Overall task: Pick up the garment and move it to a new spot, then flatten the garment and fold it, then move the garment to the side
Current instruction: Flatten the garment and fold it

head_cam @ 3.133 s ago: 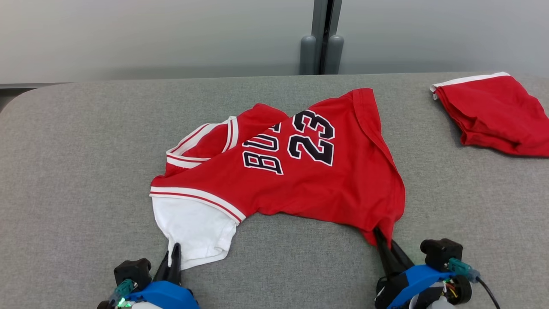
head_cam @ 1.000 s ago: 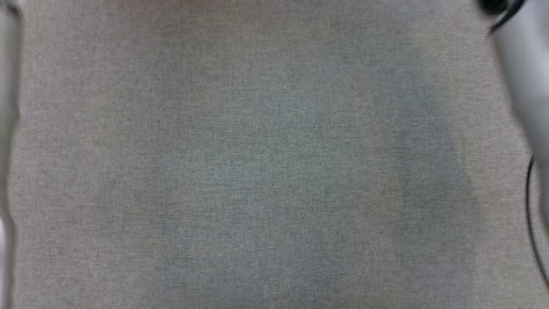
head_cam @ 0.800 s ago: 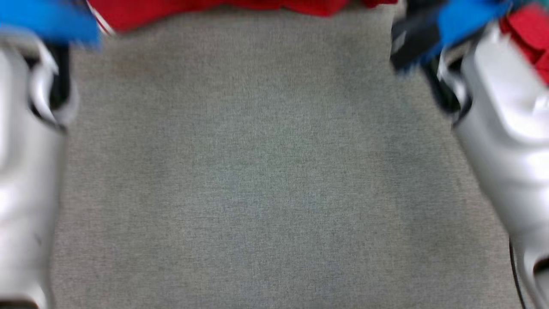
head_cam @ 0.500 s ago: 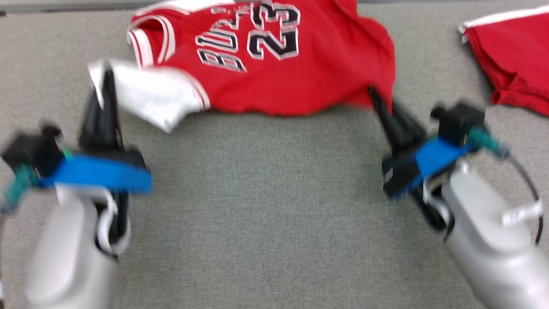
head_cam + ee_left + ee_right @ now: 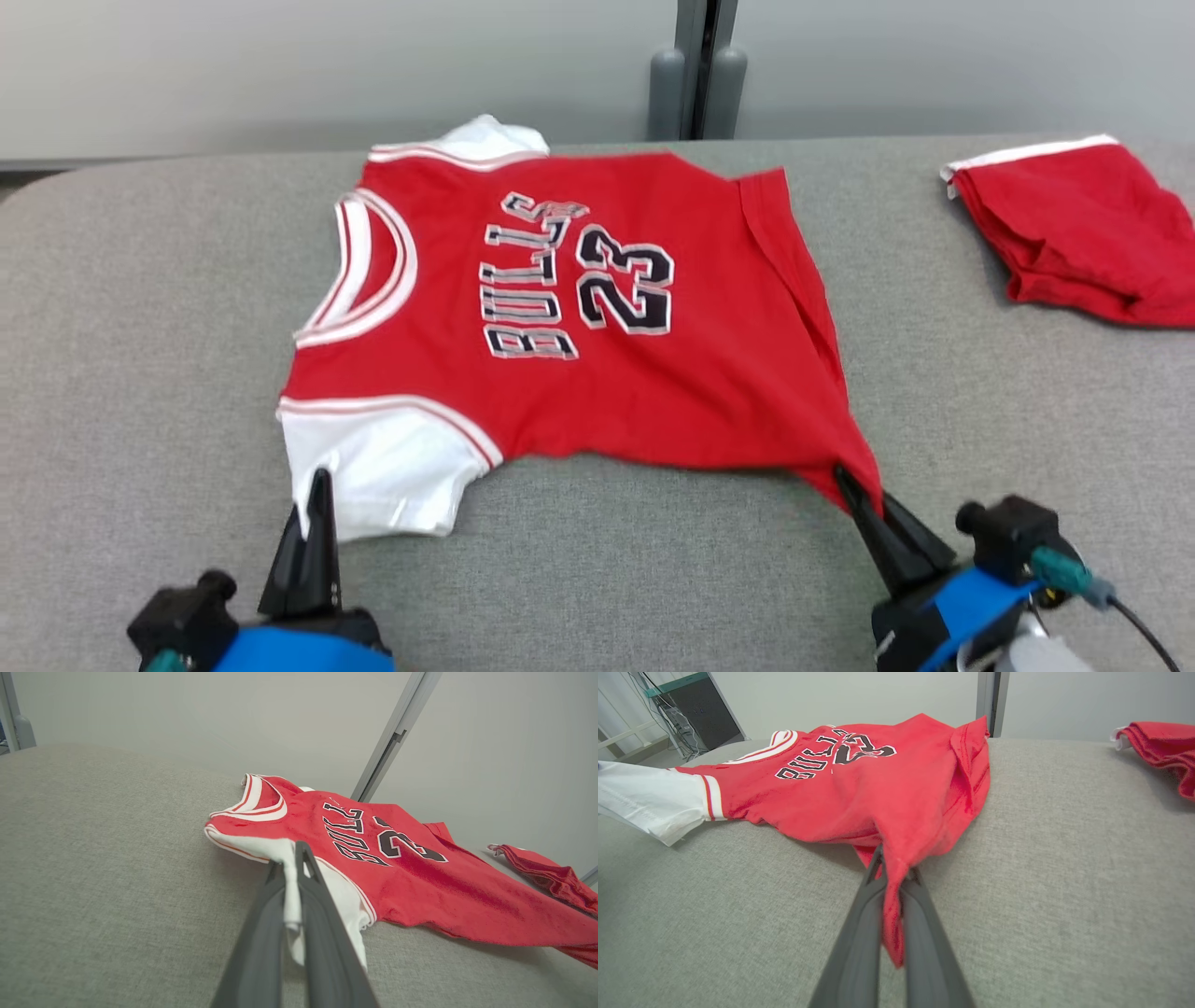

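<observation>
garment (image 5: 607,401) lies on the table (image 5: 140,373), folded cloth (image 5: 1083,233) well to its right

There is one red shirt (image 5: 579,373). There is one pair of red shorts (image 5: 1083,233), well to the right of the shirt. There are two claws at the shirt's near edge: the left claw (image 5: 322,485) and the right claw (image 5: 845,481). There is one gray table (image 5: 140,327).

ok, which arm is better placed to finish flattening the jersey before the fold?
Right, probably. Its jaws are shut on the near hem corner of the jersey, beside the hem edge that lies doubled over. The left jaws pinch the white sleeve, which is held up off the table.
</observation>
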Controlling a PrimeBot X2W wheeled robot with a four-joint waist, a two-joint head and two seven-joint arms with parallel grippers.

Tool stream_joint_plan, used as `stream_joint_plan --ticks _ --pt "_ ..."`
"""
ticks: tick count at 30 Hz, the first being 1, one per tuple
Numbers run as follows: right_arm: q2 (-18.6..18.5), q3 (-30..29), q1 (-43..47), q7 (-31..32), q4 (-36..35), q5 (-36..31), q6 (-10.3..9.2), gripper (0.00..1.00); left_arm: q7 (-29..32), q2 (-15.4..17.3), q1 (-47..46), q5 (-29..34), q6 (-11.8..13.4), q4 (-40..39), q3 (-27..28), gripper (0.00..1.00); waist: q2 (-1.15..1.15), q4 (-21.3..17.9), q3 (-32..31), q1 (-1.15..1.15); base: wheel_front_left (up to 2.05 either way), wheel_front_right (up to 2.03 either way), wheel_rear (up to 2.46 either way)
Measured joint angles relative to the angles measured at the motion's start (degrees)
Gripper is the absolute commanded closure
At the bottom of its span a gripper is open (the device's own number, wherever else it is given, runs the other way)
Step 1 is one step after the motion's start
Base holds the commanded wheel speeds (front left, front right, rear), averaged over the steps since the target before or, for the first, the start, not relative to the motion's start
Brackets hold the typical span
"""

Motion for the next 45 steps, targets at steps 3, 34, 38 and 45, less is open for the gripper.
stream_joint_plan --ticks 3,34,38,45 --pt "-0.66 -1.16 4.33 0.00 -2.18 -0.29 0.00 1.00 0.00 -0.37 4.49 0.04 0.91 -2.56 0.38 1.00 0.00 0.04 -1.88 0.00 0.00 0.00 0.00" --pt "-1.37 -4.89 10.35 6.91 -11.82 -6.04 0.00 1.00 5.93 5.73 3.06 2.02 0.92 -10.39 -1.91 1.00 0.00 -0.57 -2.67 0.03 0.00 0.00 0.00" --pt "-1.74 -4.48 6.75 7.95 -10.68 -5.99 0.00 1.00 6.48 7.06 -1.78 2.55 -0.14 -7.01 -3.09 1.00 0.00 -1.04 -1.55 0.03 0.00 0.00 0.00" --pt "-2.05 -3.35 0.03 8.67 -6.45 -5.24 0.00 1.00 6.10 9.07 -12.50 2.75 -1.23 1.35 -5.25 1.00 0.00 -1.56 1.76 0.03 0.00 0.00 0.00"
